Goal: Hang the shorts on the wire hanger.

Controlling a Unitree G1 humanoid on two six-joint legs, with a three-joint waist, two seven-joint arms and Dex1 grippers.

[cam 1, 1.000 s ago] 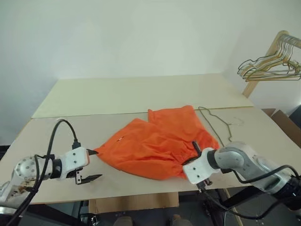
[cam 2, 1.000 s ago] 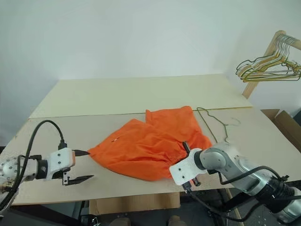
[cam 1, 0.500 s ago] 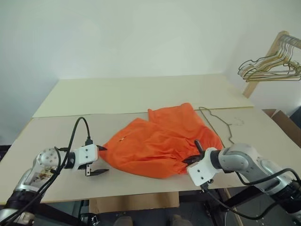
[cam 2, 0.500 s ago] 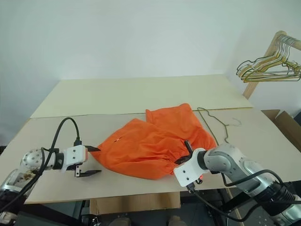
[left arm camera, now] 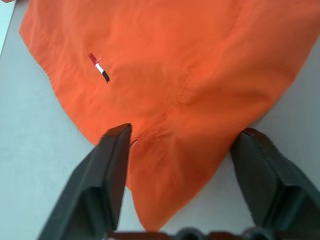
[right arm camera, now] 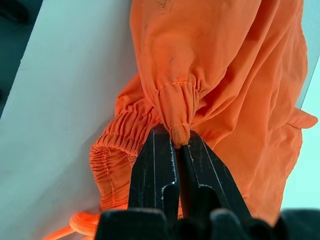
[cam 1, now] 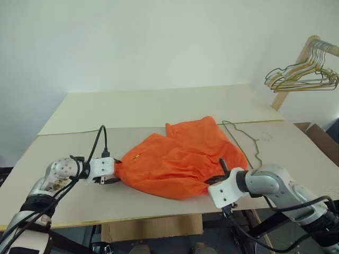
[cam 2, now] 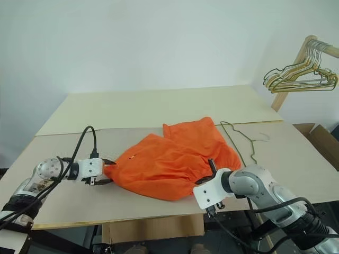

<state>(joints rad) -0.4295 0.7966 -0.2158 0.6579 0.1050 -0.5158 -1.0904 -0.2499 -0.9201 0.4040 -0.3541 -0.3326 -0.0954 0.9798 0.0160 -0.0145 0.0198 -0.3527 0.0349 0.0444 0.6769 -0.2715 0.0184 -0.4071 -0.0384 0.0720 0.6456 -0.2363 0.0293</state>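
Bright orange cloth shorts (cam 1: pixel 183 161) lie crumpled at the centre of the frame on a pale beige tabletop (cam 1: pixel 159 108), their gathered waistband toward the near edge. A thin dark grey-green wire hanger (cam 1: pixel 244 142) lies flat just right of the shorts, its left side touching or slipping under the cloth; which cannot be told. At upper right, well apart from the table work, a bunched cluster of gold and dark wire hangers (cam 1: pixel 303 74) hangs from a slanted wooden rail (cam 1: pixel 295 71). The left gripper (left arm camera: pixel 182 165), at lower left, has its black fingers (left arm camera: pixel 112 170) spread to either side of a pointed corner of the shorts, not yet pinched. The right gripper (right arm camera: pixel 177 150), at lower centre-right, is clenched on a fold of the waistband at the near table edge. Bare tabletop stretches across the far half and to the left of the shorts.
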